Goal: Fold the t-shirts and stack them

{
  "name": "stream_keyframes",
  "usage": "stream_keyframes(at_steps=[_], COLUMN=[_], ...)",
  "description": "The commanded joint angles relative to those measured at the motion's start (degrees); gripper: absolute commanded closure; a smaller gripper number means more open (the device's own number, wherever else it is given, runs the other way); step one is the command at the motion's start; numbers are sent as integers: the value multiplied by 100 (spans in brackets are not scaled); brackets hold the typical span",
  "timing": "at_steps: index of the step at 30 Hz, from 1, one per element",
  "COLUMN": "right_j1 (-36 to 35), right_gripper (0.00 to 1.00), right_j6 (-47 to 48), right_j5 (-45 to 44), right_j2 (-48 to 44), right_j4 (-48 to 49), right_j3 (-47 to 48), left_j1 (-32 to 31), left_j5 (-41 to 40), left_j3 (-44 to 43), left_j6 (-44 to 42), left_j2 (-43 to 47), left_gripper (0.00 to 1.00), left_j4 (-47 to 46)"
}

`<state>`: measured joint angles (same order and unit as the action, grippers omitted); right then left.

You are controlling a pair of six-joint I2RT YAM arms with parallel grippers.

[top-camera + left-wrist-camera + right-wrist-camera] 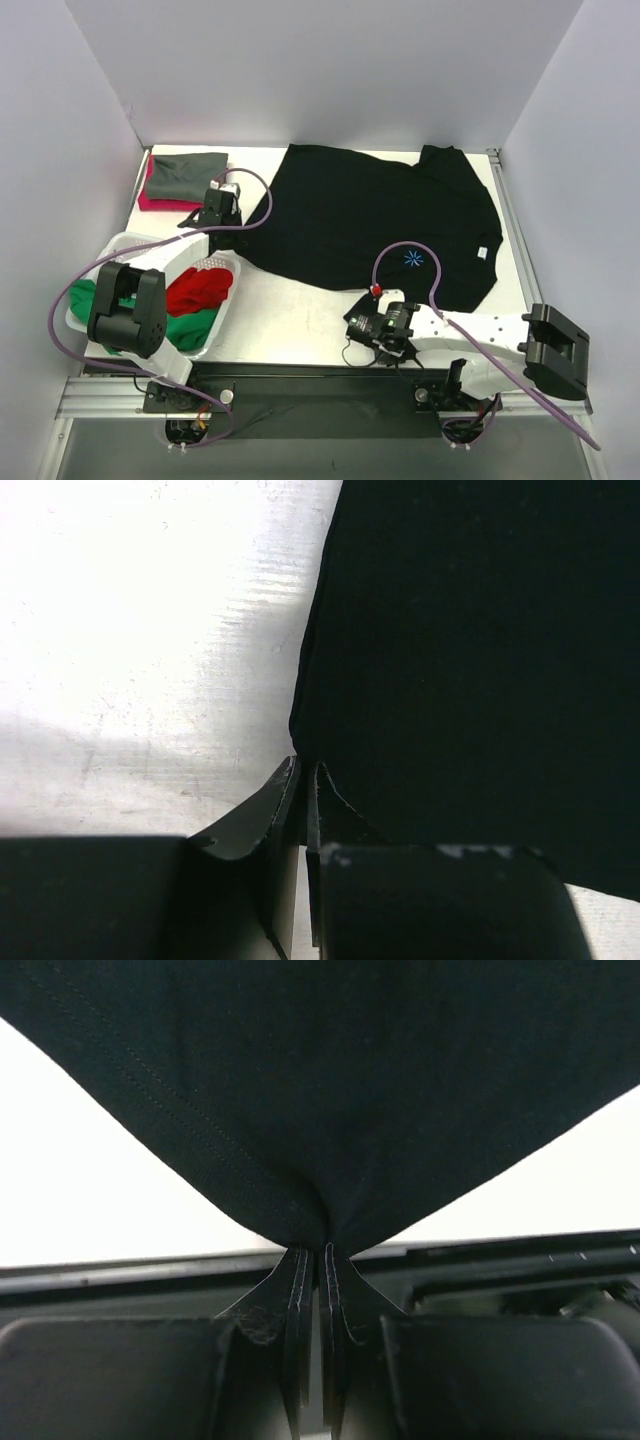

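Spread flat on the white table (300, 320) — large black cloth t-shirt with a light-blue starburst print (380, 215). Clenched on its near sleeve corner, right gripper (320, 1260); pinched tight on its left edge, left gripper (305, 785). Folded at the far-left corner, grey-green tee (188, 170) atop pink-red tee (150, 198). Heaped in the white perforated plastic basket (128, 243) — red tee (200, 288), green tee (195, 328).

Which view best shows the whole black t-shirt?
The top external view: the black t-shirt lies spread out there, with its starburst print visible. Both wrist views show only a patch of plain black cloth.
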<state>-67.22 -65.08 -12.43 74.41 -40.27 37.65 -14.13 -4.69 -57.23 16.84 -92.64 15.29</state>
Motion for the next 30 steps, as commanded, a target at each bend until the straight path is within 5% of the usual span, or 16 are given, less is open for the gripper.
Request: stream_keyframes(at_steps=[1, 20, 30], right_j1=[-238, -1408, -127], right_gripper=[100, 100, 100], right_j6=[-453, -1754, -911], right_j5=[-348, -858, -1823], right_j2=[-304, -796, -1331], right_j4=[-964, -2318, -2293], right_j3=[269, 568, 823], left_j1=[42, 95, 103], left_j5=[-50, -164, 785], left_j3=[72, 327, 143], left_j6=[-67, -85, 30], left_j2=[290, 932, 538], left_gripper=[100, 100, 100], left_j4=[9, 282, -70])
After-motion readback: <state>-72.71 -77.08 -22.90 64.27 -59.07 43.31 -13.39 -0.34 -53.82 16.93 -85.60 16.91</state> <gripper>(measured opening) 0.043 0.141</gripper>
